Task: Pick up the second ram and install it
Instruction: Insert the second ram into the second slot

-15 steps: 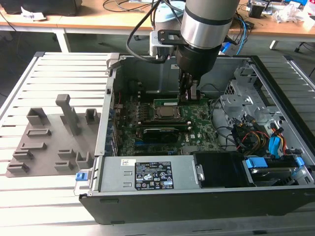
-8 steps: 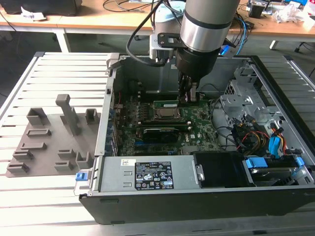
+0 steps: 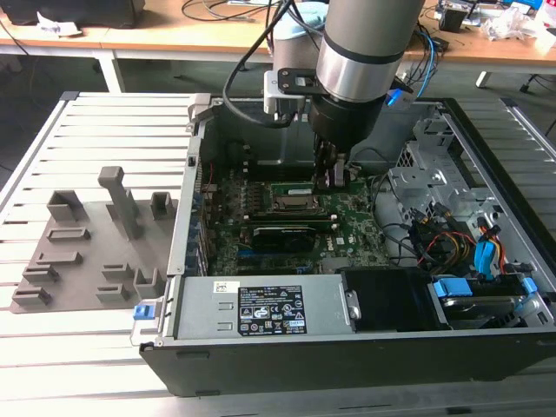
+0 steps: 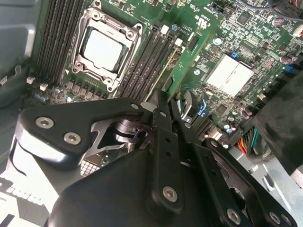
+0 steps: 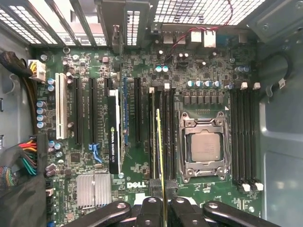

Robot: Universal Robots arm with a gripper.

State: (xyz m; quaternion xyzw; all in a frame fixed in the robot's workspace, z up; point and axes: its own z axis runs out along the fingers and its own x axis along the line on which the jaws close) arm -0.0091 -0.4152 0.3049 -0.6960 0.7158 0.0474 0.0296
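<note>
My gripper (image 3: 333,176) is down inside the open computer case, above the green motherboard (image 3: 352,228). It is shut on the second ram (image 5: 161,151), a thin green stick seen edge-on between the black fingers (image 5: 149,208). In the first wrist view the stick runs along the black memory slots (image 5: 154,132) beside the CPU socket (image 5: 205,144). In the second wrist view its green face (image 4: 183,70) leans out from the gripper (image 4: 169,101) over the same slots. Whether it touches a slot cannot be told.
A black graphics card (image 5: 113,137) stands in a slot beside the memory slots. Coloured cables (image 5: 27,161) and a drive bay (image 3: 469,261) crowd one side of the case. The power supply (image 3: 261,306) lies at the front. A grey fixture plate (image 3: 87,252) sits at the exterior view's left.
</note>
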